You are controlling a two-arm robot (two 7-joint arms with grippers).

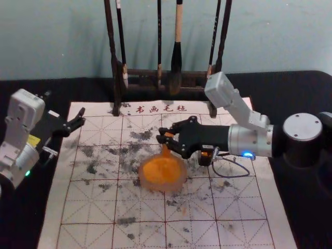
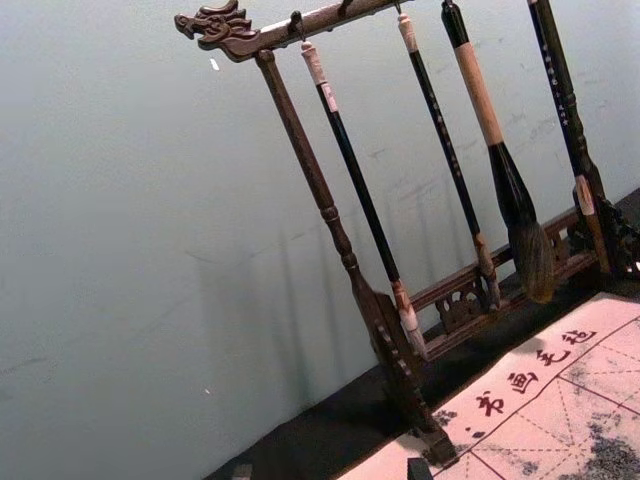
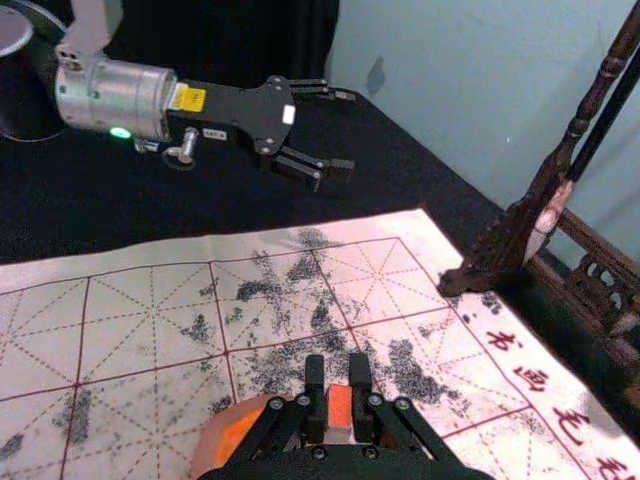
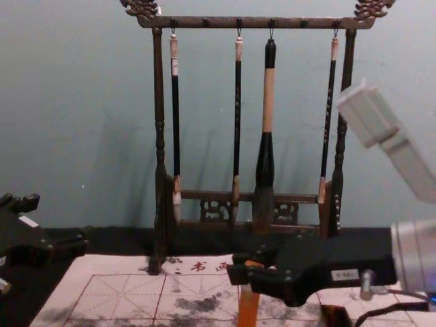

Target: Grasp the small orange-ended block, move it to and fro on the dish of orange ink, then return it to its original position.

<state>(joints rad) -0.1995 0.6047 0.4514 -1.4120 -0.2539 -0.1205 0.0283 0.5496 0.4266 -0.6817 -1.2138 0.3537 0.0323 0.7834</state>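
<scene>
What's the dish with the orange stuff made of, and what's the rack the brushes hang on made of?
The dish looks smooth and cloudy, maybe plastic or frosted glass: its pale pinkish rim seems a bit see-through. The rack looks like dark brown wood, perhaps varnished, because its posts are shaped and its ends look carved.
</scene>
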